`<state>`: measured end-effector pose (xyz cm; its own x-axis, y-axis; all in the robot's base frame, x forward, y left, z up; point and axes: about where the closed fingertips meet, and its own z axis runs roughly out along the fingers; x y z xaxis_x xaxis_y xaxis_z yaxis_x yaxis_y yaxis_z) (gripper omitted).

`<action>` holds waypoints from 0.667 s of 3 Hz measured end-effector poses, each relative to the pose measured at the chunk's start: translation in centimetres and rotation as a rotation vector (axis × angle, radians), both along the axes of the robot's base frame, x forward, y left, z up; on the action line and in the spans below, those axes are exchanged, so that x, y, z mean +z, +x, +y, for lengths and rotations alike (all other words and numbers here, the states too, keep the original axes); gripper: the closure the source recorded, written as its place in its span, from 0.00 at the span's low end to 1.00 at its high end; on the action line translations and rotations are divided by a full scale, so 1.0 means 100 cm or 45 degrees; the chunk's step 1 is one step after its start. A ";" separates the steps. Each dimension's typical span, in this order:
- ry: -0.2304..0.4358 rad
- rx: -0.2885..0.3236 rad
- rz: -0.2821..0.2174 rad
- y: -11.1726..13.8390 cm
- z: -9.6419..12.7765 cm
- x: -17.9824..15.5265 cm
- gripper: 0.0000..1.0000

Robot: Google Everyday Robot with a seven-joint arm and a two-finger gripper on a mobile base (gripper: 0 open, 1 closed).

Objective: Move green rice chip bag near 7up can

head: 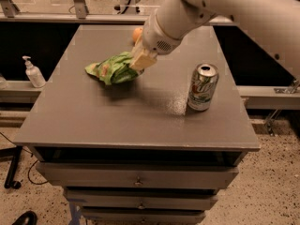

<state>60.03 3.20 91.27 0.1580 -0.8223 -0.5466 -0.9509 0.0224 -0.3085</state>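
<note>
The green rice chip bag (112,69) is crumpled and hangs just above the grey tabletop (93,116), left of centre, casting a shadow below it. My gripper (139,61) is shut on the bag's right end, at the tip of the large white arm that reaches in from the upper right. The 7up can (202,87) stands upright on the table's right side, well to the right of the bag and gripper.
A small orange fruit (137,33) sits at the back of the table, partly hidden behind the arm. A white pump bottle (33,72) stands on a ledge off the table's left edge. Drawers (140,177) run below the front edge.
</note>
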 end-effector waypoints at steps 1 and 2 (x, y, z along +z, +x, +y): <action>-0.055 0.009 -0.008 0.015 -0.040 0.018 1.00; -0.122 0.023 0.008 0.024 -0.081 0.031 1.00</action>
